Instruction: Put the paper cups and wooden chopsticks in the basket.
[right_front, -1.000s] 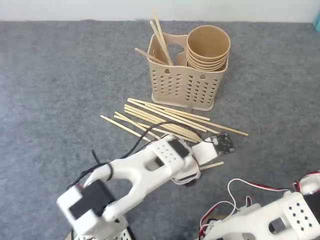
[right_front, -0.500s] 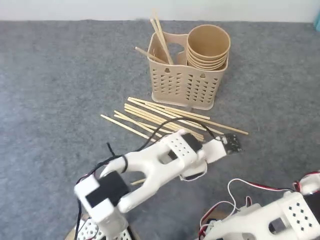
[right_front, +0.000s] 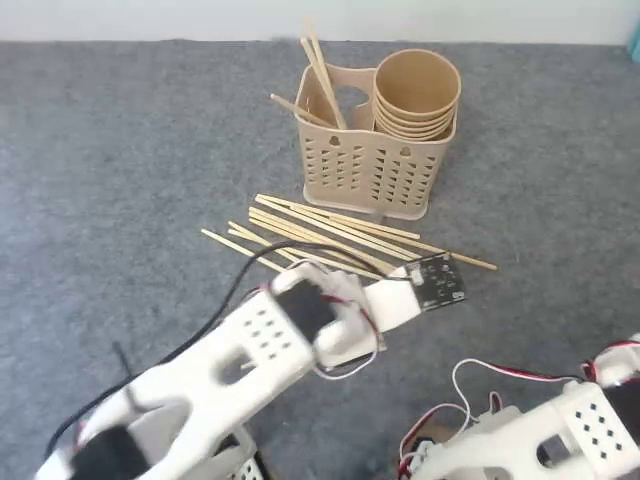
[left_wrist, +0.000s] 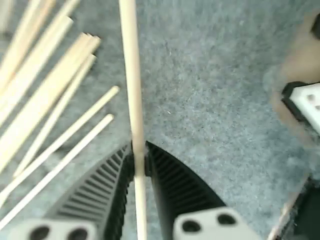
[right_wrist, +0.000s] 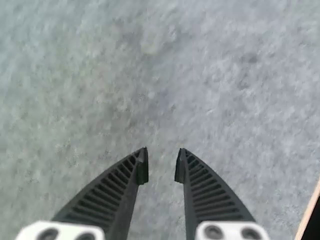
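A beige perforated basket (right_front: 370, 170) stands at the back of the grey carpet, holding a stack of paper cups (right_front: 417, 85) and a few wooden chopsticks (right_front: 320, 65). Several loose chopsticks (right_front: 330, 232) lie fanned out in front of it. My left arm (right_front: 270, 335) stretches over the near end of that pile. The left gripper (left_wrist: 139, 147) is shut on a single chopstick (left_wrist: 129, 75), which runs lengthwise between the jaws, with other loose chopsticks (left_wrist: 45, 85) beside it. My right gripper (right_wrist: 160, 165) hangs slightly open over bare carpet with nothing in it.
The right arm's white body (right_front: 540, 440) and its red and white cables (right_front: 480, 385) sit at the near right corner. Grey carpet (right_front: 120, 160) spreads to the left and right of the basket.
The left arm has lifted and swung, its body now larger and lower left in the high view, while the wrist stayed over the pile's near end. The right arm has not moved.
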